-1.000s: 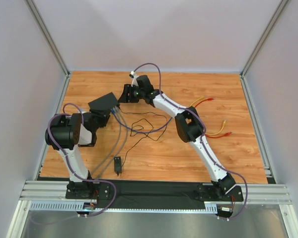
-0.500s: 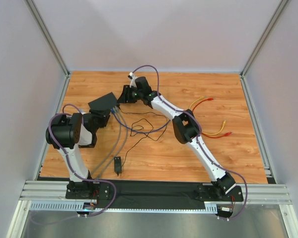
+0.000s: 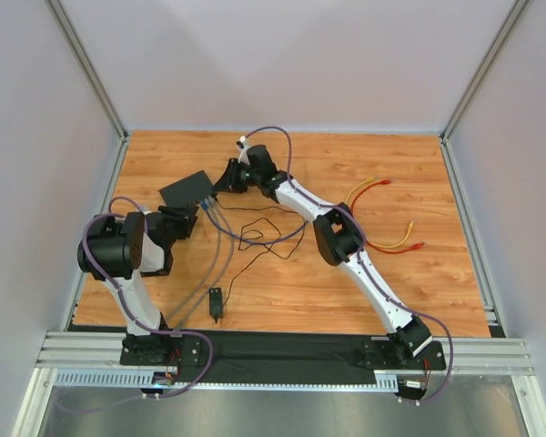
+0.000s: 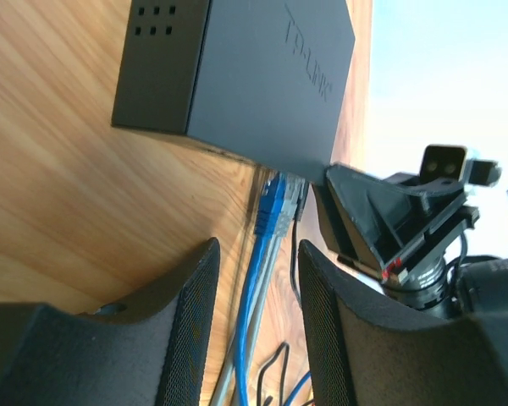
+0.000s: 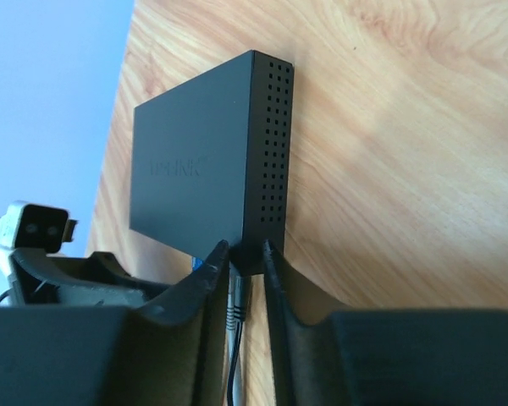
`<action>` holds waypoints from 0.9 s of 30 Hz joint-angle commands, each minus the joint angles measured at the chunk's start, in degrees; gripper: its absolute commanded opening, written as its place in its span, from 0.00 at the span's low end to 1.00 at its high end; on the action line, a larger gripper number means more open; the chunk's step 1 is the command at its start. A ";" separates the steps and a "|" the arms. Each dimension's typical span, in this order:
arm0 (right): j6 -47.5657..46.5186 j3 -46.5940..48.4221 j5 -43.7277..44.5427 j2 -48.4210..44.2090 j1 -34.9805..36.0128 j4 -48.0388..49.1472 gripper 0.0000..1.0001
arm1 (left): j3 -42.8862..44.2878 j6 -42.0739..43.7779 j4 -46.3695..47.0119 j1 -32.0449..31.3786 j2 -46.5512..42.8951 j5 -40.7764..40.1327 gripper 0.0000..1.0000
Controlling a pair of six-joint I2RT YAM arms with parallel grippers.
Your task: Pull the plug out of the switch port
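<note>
Switch [image 3: 187, 189] lies far left. Right gripper [image 5: 244, 249] straddles the black plug [image 5: 237, 300] at its right corner, placed for extraction; clamping cannot be confirmed. Left gripper [image 4: 258, 254] stands apart astride the network cables [image 4: 267, 211], gripping nothing.

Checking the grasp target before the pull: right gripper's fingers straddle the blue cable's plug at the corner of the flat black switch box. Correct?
Not quite. The right gripper straddles a black plug, not the one on the blue cable, at the corner of the flat black rectangular switch box. The right wrist view shows it.
</note>
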 commanded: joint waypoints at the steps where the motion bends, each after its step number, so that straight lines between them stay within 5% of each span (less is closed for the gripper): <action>1: 5.19 -3.73 -4.72 -1.52 0.80 1.28 0.20 | -1.00 1.34 0.29 1.54 -0.55 0.99 0.51; 12: 8.80 -18.67 -7.63 -9.78 2.20 6.20 0.13 | -0.74 1.51 1.18 2.60 0.95 1.69 0.51; 27: 1.16 -28.00 -11.42 -16.91 3.52 4.01 0.15 | -0.04 2.39 -0.58 3.48 0.51 3.45 0.50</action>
